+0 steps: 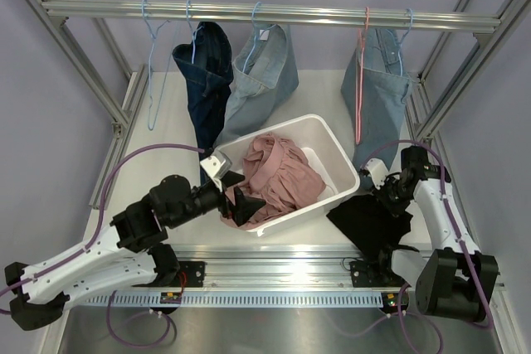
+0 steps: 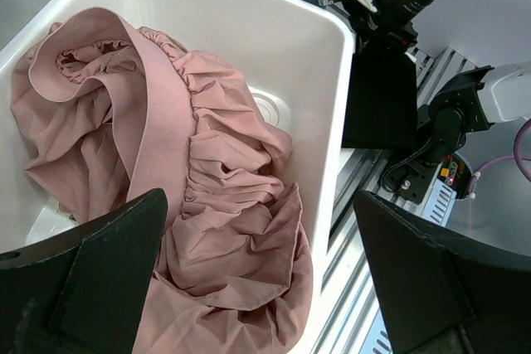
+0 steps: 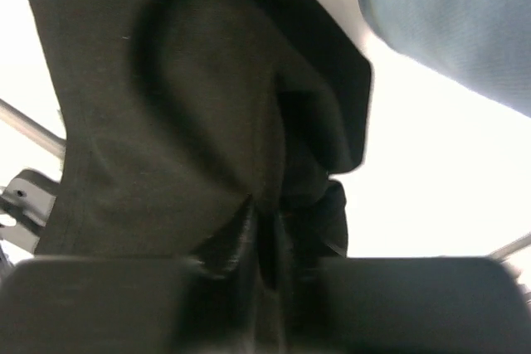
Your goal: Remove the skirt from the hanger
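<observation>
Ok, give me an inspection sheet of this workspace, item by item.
Surface: white table, white bin at its middle.
Job's things: dark denim skirt, pale denim skirt and third denim skirt hang on the metal rail; one blue hanger empty.
Clutter: pink cloth in the bin; black cloth beside it.
Grippers: left gripper open over the pink cloth; right gripper shut on the black cloth.
Cables: purple cables loop from both arms.
Surroundings: grey walls.
</observation>
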Controlling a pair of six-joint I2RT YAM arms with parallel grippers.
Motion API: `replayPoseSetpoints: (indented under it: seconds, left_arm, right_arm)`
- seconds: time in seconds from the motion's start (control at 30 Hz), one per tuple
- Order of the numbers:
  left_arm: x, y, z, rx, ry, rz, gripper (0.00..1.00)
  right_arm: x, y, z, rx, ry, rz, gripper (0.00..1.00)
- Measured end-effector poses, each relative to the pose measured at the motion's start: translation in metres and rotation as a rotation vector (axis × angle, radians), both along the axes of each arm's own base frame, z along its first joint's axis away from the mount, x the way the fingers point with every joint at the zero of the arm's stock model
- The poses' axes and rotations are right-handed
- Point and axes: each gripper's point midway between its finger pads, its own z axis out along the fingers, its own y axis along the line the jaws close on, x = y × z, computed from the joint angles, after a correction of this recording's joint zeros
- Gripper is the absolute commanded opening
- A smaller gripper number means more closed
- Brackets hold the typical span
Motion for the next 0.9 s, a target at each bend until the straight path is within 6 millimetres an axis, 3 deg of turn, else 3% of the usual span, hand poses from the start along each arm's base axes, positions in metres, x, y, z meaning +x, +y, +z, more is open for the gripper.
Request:
replayPoseSetpoints:
  seconds: [0.03,0.2,0.37,0.53,0.77,0.9]
  left_arm:
    - [0.000,-0.001,0.001,-0.002,-0.001,-0.002,0.99]
    - [-0.003,-0.007,0.005,-0.019,-0.012,-0.036,0.99]
    - [-0.006,-0.016,0.009,-0.028,-0.038,-0.090,0.99]
    - [-0.005,-0.026,0.000,0.001,-0.039,-0.120,0.99]
    - [-0.002,-0.031,-0.003,0.025,-0.048,-0.125,0.99]
    - [-0.001,-0.030,0.006,0.015,-0.056,-0.116,0.99]
  right_arm:
    - [-0.001,0.002,0.000,0.013,0.000,0.008,0.00]
    - [-0.008,0.011,0.014,0.051,-0.039,0.041,0.00]
    - [-0.012,0.022,0.066,0.079,-0.190,0.086,0.00]
    - [-0.007,0.034,0.146,0.104,-0.428,0.132,0.00]
    - [-0.003,0.067,0.284,0.221,-0.774,0.238,0.00]
    - [0.003,0.091,0.335,0.360,-0.837,0.306,0.00]
